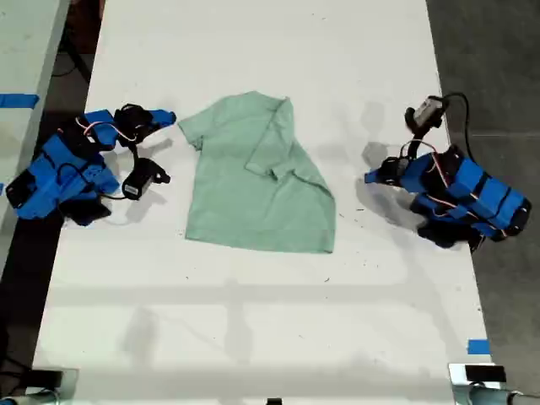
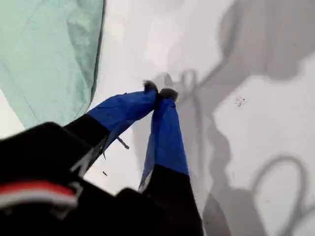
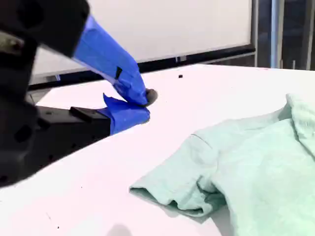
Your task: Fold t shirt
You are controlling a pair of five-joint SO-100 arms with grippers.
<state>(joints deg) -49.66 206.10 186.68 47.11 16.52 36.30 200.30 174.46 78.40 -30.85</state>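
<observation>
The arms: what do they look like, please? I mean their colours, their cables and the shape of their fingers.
Both arms are made of bright blue parts with black motor blocks. My first gripper has two narrow blue fingers with dark tips, on a black base. My second gripper has the same blue fingers. Thin red and white cables run over each arm.

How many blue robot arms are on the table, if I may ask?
2. One arm sits at the exterior view's left, the other arm at its right; none seems hidden.
</observation>
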